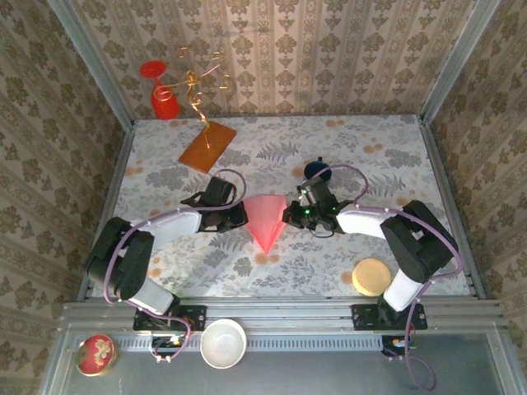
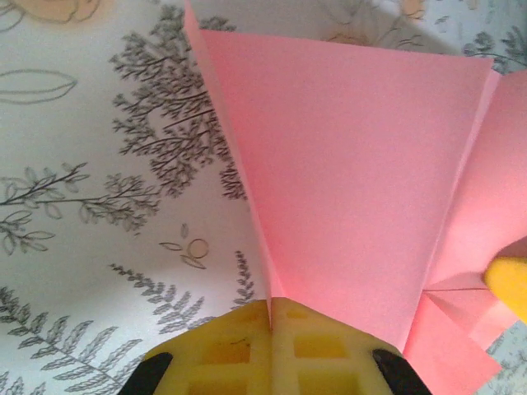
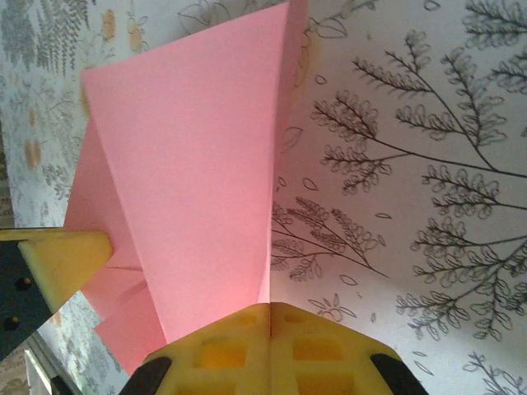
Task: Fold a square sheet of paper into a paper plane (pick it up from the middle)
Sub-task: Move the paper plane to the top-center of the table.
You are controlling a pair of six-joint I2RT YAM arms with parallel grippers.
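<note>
Sheet of paper (image 1: pixel 265 220): pink, folded to a point, centre of tabletop (image 1: pixel 379 164). Judged light, limp, easily creased; grip at folded edges. Left end effector (image 2: pixel 270 317) and right end effector (image 3: pixel 270 319) each clamped onto an opposite edge

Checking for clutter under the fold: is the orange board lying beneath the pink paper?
No, the orange board lies far back on the left, well apart from the sheet of paper.
</note>
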